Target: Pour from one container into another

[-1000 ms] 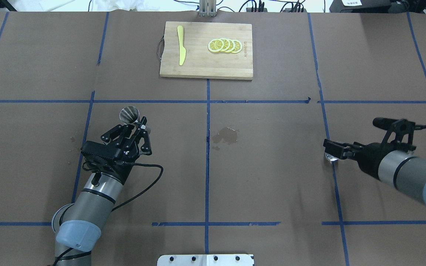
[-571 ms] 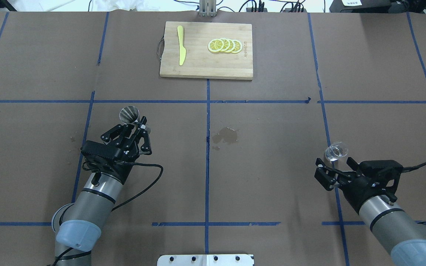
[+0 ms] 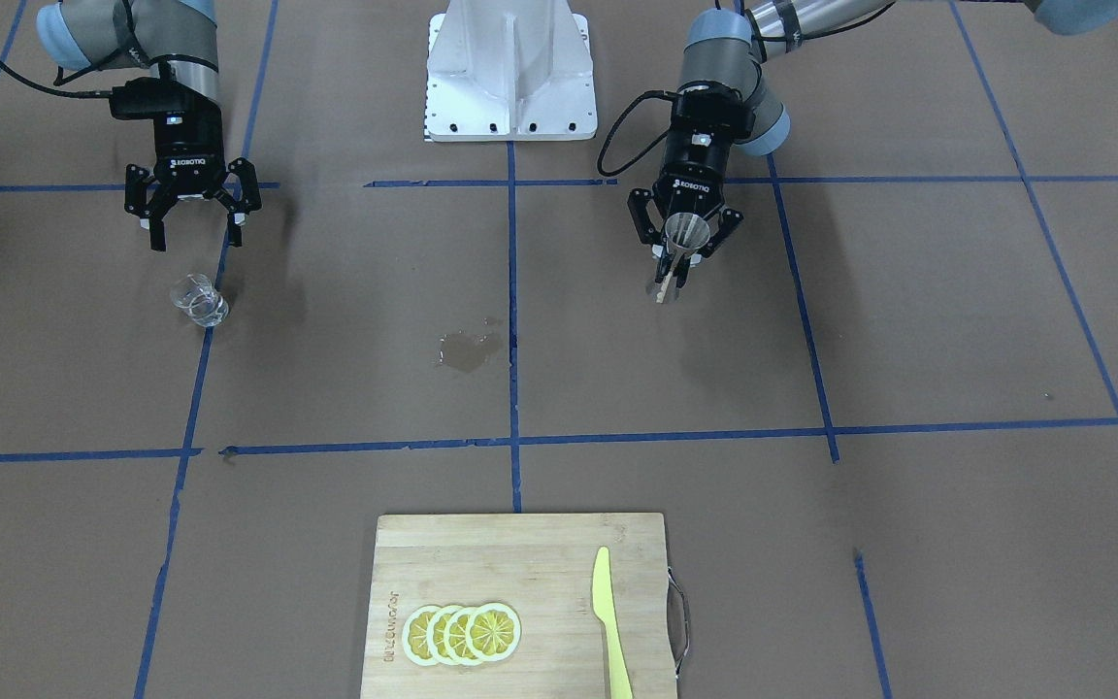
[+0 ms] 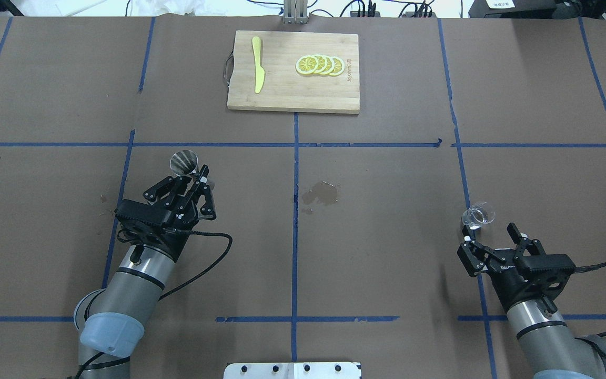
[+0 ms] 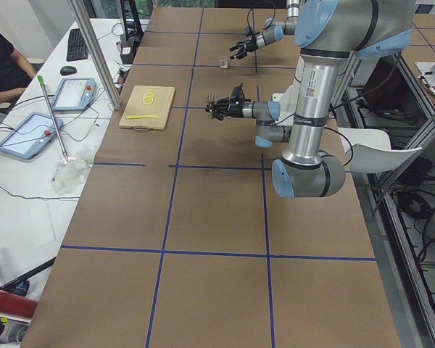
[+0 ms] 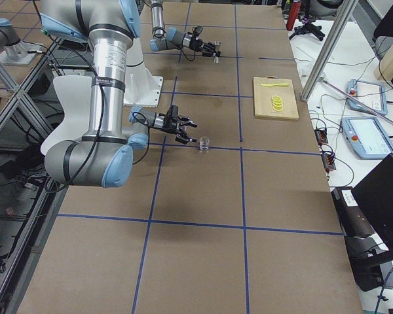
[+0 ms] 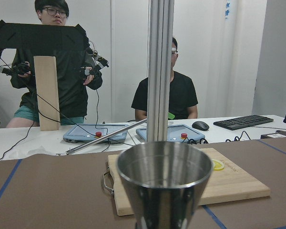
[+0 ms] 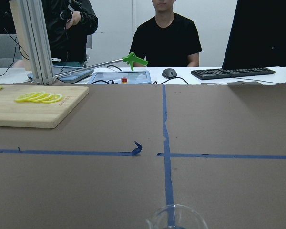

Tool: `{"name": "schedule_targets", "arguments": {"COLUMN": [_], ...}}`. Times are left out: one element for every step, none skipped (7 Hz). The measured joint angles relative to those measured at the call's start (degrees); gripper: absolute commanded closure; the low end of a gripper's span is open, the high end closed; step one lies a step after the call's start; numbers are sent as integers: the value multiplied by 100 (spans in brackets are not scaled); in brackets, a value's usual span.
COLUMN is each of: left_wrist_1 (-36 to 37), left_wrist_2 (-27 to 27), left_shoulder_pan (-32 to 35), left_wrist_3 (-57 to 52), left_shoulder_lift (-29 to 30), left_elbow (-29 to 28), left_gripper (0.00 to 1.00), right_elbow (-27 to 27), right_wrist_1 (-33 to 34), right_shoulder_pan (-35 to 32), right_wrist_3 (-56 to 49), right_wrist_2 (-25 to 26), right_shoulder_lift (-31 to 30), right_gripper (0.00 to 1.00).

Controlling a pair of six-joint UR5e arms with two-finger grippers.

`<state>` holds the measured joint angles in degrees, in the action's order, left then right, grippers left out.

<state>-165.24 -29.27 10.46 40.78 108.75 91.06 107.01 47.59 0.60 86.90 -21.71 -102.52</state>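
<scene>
The clear glass cup [image 4: 477, 216] stands upright on the table at the right, on a blue tape line. My right gripper [image 4: 490, 236] is open just behind it, apart from it, with nothing between its fingers. The front view shows the same: the cup [image 3: 198, 298] lies in front of the open right gripper [image 3: 195, 238]. The cup's rim [image 8: 174, 217] shows at the bottom of the right wrist view. My left gripper [image 4: 192, 176] is shut on the steel jigger [image 4: 184, 162], held upright above the table at the left. The jigger [image 7: 159, 181] fills the left wrist view's lower middle.
A wooden cutting board [image 4: 292, 97] at the far middle carries a yellow knife [image 4: 257, 63] and several lemon slices [image 4: 320, 65]. A wet spill [image 4: 321, 193] marks the brown paper near the centre. Blue tape lines grid the table. Operators stand and sit beyond the far edge.
My right gripper has stayed open and drawn back toward the robot, swinging round. The cup now stands alone. The left arm and jigger have not moved.
</scene>
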Motion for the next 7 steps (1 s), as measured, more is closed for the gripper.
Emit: {"name": "schedule_targets", "arguments": {"left_wrist_1": [0, 0, 0, 0, 0, 0, 0], "left_wrist_2": [0, 0, 2, 4, 4, 7, 8], "left_shoulder_pan": [0, 0, 0, 0, 3, 6, 7], "left_wrist_3": [0, 0, 0, 0, 0, 0, 0], "left_shoulder_lift": [2, 2, 9, 17, 21, 23, 23], "left_elbow": [7, 12, 15, 16, 16, 17, 20], "left_gripper": [100, 100, 100, 100, 100, 100, 100], "right_elbow": [-214, -378, -508, -657, -811, -953, -1063], "right_wrist_1": [-3, -6, -10, -21, -50, -130, -232], "right_shoulder_pan": [39, 60, 67, 68, 66, 64, 60], "right_wrist_3": [36, 55, 63, 69, 72, 54, 15], "right_wrist_2": [195, 287, 322, 336, 338, 336, 333], "right_shoulder_lift": [120, 180, 221, 309, 417, 467, 486], "right_gripper": [1, 1, 1, 1, 2, 4, 4]}}
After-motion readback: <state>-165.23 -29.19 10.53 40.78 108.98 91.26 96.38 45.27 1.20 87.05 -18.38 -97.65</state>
